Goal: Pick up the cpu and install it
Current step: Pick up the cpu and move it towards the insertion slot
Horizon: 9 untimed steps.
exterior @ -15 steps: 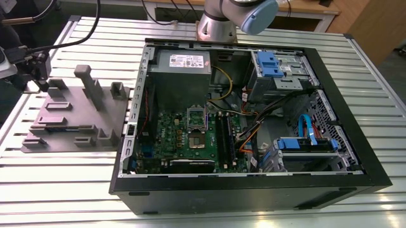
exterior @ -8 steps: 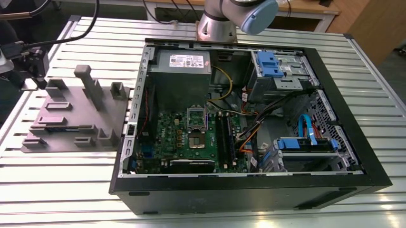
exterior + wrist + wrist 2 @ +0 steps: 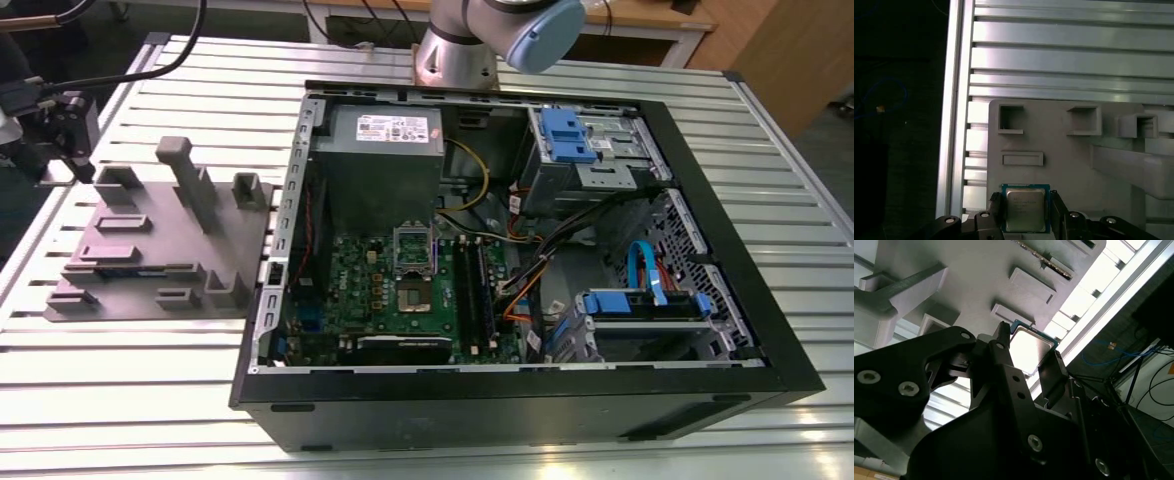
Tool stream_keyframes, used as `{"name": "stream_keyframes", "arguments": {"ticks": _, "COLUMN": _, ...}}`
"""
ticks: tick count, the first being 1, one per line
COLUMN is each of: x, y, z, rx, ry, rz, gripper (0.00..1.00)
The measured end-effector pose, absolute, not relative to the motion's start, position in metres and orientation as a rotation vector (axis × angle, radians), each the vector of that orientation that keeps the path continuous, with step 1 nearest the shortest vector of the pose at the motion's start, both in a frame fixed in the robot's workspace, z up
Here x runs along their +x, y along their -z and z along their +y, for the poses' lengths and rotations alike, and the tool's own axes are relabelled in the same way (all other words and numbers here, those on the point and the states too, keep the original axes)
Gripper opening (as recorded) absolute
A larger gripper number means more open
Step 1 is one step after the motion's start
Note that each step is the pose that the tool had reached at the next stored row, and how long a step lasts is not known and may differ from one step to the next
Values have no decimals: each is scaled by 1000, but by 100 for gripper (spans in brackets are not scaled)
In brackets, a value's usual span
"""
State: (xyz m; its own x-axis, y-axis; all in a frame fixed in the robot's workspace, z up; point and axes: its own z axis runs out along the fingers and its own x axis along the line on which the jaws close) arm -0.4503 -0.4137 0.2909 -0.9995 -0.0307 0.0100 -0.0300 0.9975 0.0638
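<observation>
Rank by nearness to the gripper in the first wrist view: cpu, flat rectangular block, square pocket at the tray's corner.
1. cpu, held in the gripper.
2. flat rectangular block, on the tray just beyond the cpu.
3. square pocket, farthest, at the tray's corner.

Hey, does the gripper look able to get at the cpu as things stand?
Yes. In the first wrist view the gripper already holds the cpu, up off the grey tray. Nothing covers the chip, and the tray's raised blocks stand clear of it.
</observation>
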Motion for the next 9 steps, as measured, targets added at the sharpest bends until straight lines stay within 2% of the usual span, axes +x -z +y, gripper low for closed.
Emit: {"name": "stream_keyframes", "arguments": {"ticks": 9, "x": -447, "y": -291, "z": -414, "rx": 47, "ry": 100, "rz": -3129, "gripper": 47}}
